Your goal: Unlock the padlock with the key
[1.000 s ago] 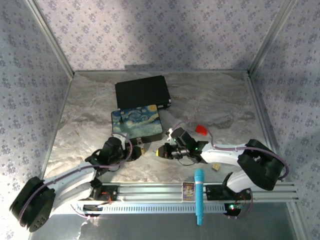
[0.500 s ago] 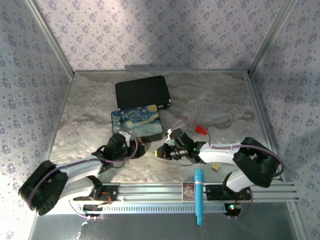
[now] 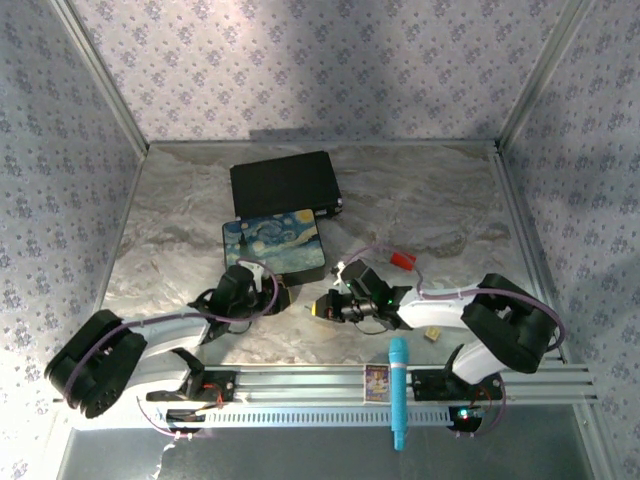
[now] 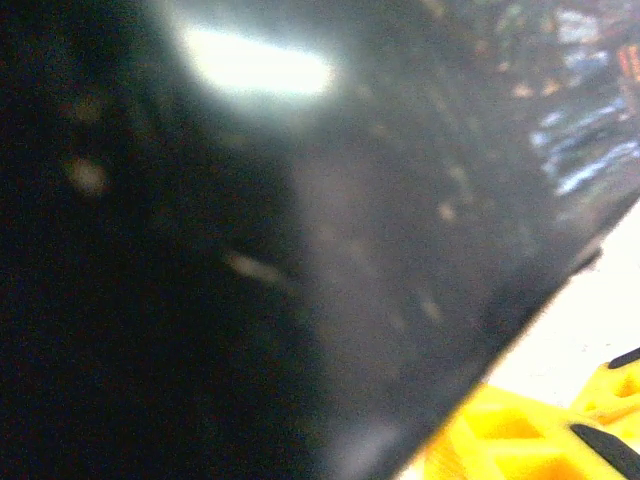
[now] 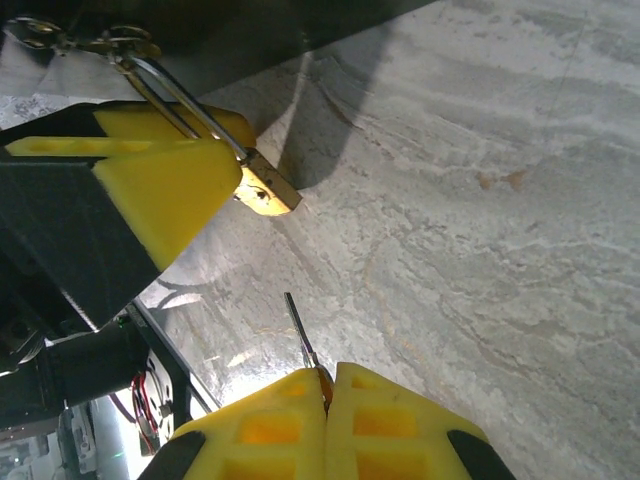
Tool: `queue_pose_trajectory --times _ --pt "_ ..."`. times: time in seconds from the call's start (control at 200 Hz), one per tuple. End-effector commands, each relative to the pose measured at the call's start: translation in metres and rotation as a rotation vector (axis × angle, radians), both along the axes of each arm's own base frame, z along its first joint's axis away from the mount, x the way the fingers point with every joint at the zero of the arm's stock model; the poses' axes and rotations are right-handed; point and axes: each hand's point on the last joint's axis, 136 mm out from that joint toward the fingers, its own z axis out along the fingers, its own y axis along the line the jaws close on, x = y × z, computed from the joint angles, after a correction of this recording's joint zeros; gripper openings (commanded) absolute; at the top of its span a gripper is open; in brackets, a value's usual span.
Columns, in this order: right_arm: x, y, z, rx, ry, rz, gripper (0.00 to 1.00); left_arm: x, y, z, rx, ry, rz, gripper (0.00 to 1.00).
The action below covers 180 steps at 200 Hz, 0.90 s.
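The right fingers clench the key and the left fingers are closing around the padlock at 11 o'clock of the key tip, so align the blade with the brass body's free end, then advance slowly.

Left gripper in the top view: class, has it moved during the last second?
Yes. The left gripper has shifted slightly to the right.

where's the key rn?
Right wrist view, bottom centre: the key is pinched in the right hand, blade pointing up toward the padlock, not touching it.
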Motion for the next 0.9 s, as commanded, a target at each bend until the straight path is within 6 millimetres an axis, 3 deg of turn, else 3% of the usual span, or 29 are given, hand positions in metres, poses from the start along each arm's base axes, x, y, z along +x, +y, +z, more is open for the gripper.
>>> queue_pose_trajectory --times 0.0,0.47,0.68,0.895 --pt "-0.001 0.006 -0.003 0.006 0.017 0.002 0.00 -0.002 -0.001 -0.006 0.007 0.011 -0.002 0.40" --pt "-0.001 0.015 -0.005 0.059 0.045 -0.002 0.00 -0.012 -0.001 -0.016 0.041 0.036 0.039 0.23" --pt "0.001 0.017 -0.008 0.103 0.075 -0.029 0.00 -0.004 -0.004 -0.001 -0.036 0.054 0.127 0.11" --pt "0.004 0.024 -0.004 0.160 0.090 -0.024 0.00 -0.003 -0.014 0.017 -0.131 0.104 0.159 0.08"
